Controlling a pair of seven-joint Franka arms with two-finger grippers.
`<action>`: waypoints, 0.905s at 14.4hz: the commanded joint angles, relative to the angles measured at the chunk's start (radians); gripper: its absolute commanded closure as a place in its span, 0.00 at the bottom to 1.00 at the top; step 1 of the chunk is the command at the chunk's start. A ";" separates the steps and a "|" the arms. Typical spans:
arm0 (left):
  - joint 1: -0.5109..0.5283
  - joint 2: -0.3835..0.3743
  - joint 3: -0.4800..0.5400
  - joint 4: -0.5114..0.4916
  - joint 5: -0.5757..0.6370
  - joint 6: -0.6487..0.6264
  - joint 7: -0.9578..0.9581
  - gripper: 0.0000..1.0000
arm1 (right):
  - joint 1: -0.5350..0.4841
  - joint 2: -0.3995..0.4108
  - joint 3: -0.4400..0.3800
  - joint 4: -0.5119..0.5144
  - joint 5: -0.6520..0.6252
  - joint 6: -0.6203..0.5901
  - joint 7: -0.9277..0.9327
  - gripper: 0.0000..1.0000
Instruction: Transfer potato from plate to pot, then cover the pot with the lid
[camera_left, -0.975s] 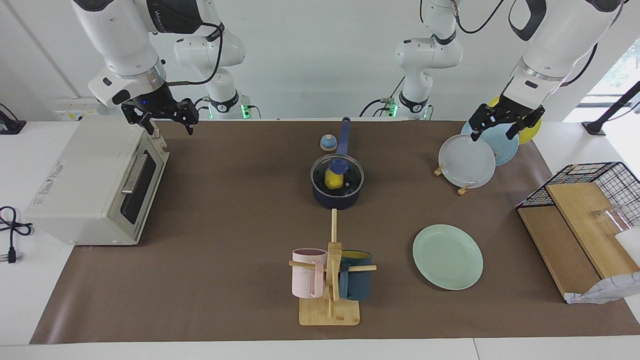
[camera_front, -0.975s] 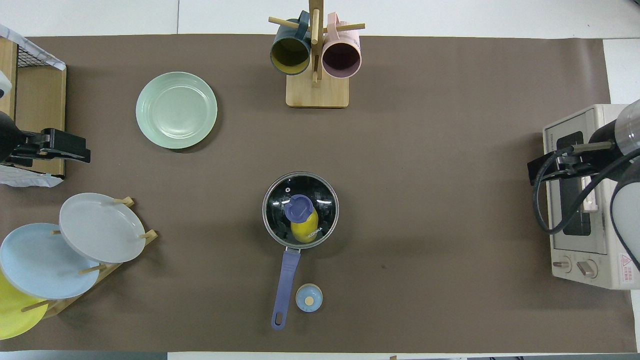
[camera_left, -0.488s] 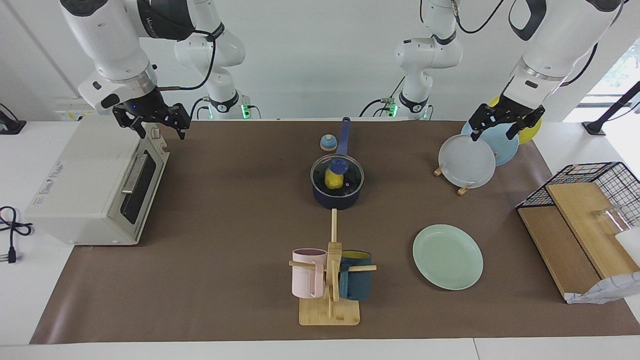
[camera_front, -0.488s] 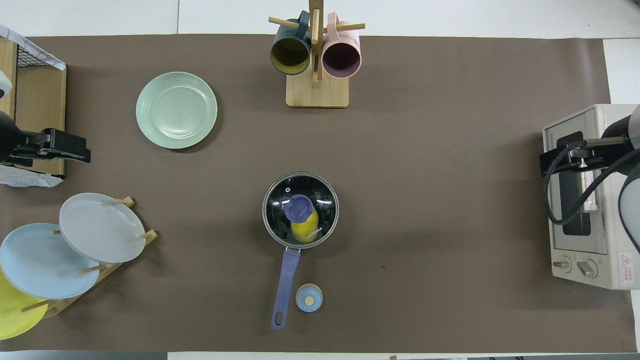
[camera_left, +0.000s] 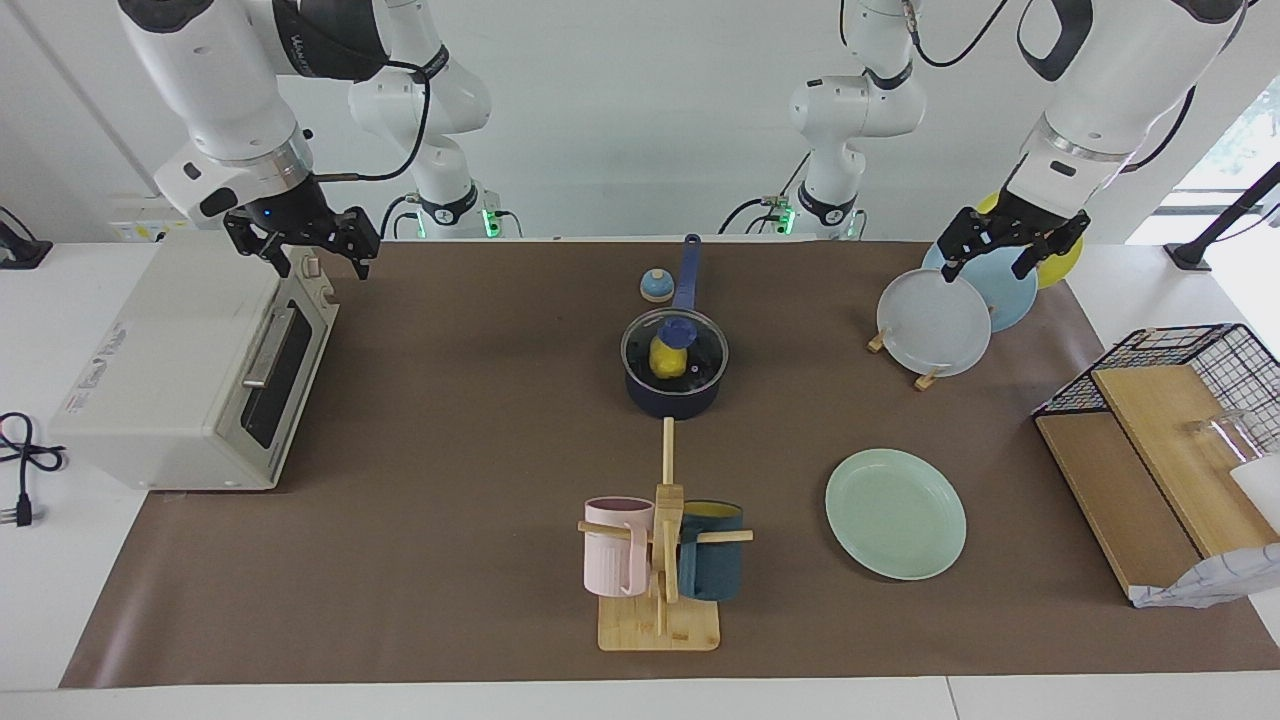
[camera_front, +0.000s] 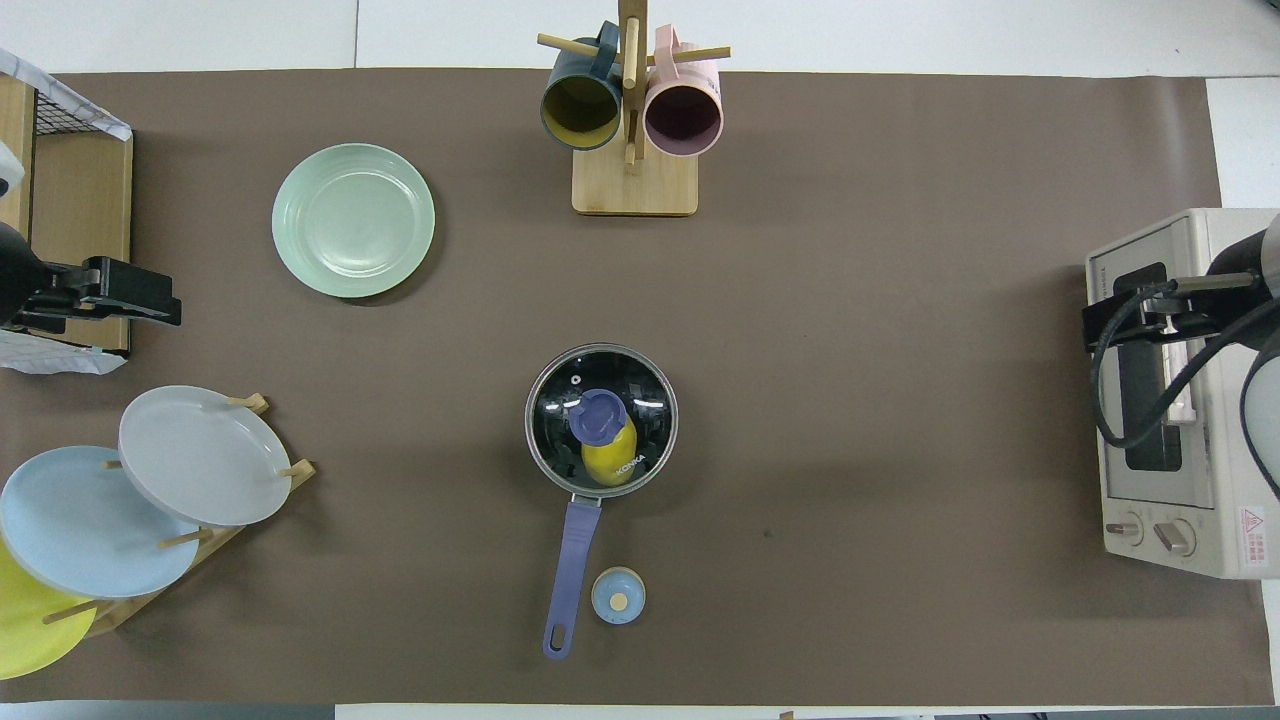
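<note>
The navy pot (camera_left: 672, 402) stands mid-table, its blue handle pointing toward the robots. The glass lid (camera_left: 702, 352) with its blue knob sits on the pot. The yellow potato (camera_left: 665, 362) lies inside and shows through the glass. The overhead view shows the pot's handle (camera_front: 570, 570), the lid (camera_front: 642, 395) and the potato (camera_front: 608, 466). The mint-green plate (camera_left: 895, 513) lies bare, farther from the robots, toward the left arm's end; the overhead view shows it too (camera_front: 353, 220). My right gripper (camera_left: 322, 266) is open and empty over the toaster oven. My left gripper (camera_left: 985, 270) is open and empty over the plate rack.
A white toaster oven (camera_left: 190, 370) stands at the right arm's end. A rack of upright grey, blue and yellow plates (camera_left: 935, 325) stands at the left arm's end, with a wire basket and wooden boards (camera_left: 1150, 450). A mug tree (camera_left: 662, 540) and a small bell (camera_left: 656, 286) flank the pot.
My right gripper has drifted a little toward the right arm's end, over the toaster oven, and has stayed there since half a second ago. Nothing else has moved.
</note>
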 joint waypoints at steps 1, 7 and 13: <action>0.011 -0.021 -0.005 -0.016 0.009 0.001 0.012 0.00 | -0.044 -0.004 0.011 -0.009 0.005 0.012 -0.024 0.00; 0.010 -0.020 -0.005 -0.016 0.009 0.001 0.012 0.00 | -0.050 -0.004 0.011 -0.009 0.022 0.012 -0.024 0.00; 0.010 -0.020 -0.005 -0.016 0.009 0.001 0.012 0.00 | -0.051 -0.004 0.011 -0.004 0.056 0.003 -0.024 0.00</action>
